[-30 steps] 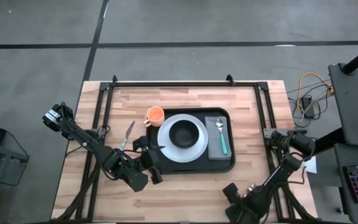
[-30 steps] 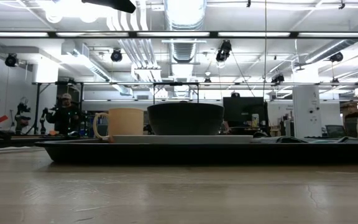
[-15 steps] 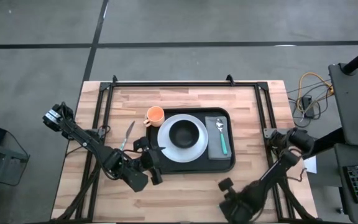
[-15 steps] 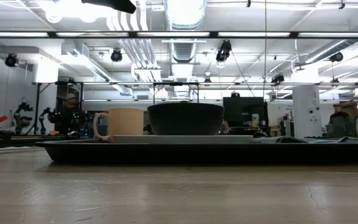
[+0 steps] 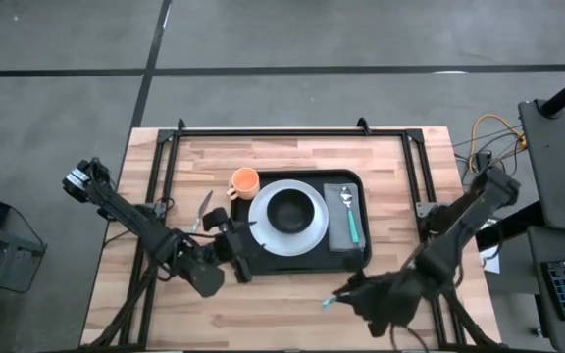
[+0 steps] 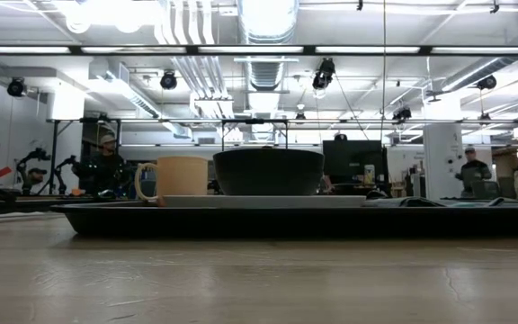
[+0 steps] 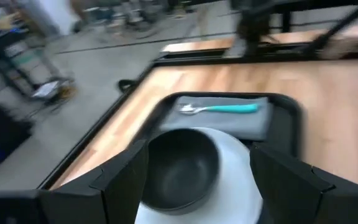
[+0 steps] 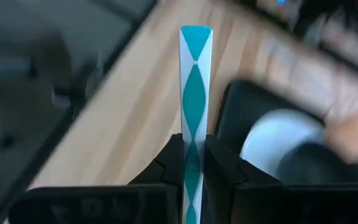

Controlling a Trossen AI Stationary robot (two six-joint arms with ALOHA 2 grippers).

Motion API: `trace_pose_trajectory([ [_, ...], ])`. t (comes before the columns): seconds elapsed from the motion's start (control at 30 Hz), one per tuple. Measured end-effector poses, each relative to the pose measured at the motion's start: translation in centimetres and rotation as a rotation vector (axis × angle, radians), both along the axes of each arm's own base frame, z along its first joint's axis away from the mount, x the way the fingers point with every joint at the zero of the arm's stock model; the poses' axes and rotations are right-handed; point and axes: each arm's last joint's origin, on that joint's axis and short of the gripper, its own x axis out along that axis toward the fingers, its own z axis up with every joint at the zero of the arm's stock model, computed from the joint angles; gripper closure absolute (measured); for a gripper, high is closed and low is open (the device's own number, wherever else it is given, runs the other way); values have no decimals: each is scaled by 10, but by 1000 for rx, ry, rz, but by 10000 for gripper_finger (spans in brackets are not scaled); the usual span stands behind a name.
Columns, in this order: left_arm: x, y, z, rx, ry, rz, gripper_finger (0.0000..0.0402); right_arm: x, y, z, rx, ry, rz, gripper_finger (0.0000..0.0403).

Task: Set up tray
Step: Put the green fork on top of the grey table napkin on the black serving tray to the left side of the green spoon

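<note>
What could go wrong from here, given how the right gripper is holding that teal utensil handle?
1. The right gripper pinches the teal-handled utensil partway along its handle, so it could pivot or slip in transit.
2. The grey napkin already carries a spoon, leaving little room; placing another piece may knock it.
3. The left gripper sits open at the tray edge near the plate, and could nudge it.

Grey tiled floor (image 5: 57,59) surrounds the table; bright ceiling lights (image 6: 268,13) and exposed ducts (image 6: 187,72) hang at twelve o'clock.

Orange mug (image 5: 245,180), loose knife (image 5: 203,208) on wooden table (image 5: 292,157).
</note>
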Motion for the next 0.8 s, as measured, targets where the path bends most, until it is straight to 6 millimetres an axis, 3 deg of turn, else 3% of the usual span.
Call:
trace_pose_trajectory([
  [0.13, 0, -3, 7, -55, 10, -165, 142, 7, -15, 26, -130, -197, 71, 377],
  [0.27, -2, -4, 15, -176, -48, -295, 142, 27, -31, 29, -342, -241, 109, 377],
  [0.53, -16, 17, 36, -439, -182, -308, 142, 83, -56, -7, -787, -79, 20, 377],
  [0.8, -22, 49, 34, -656, -184, -340, 142, 122, -37, -40, -1109, 47, 152, 378],
])
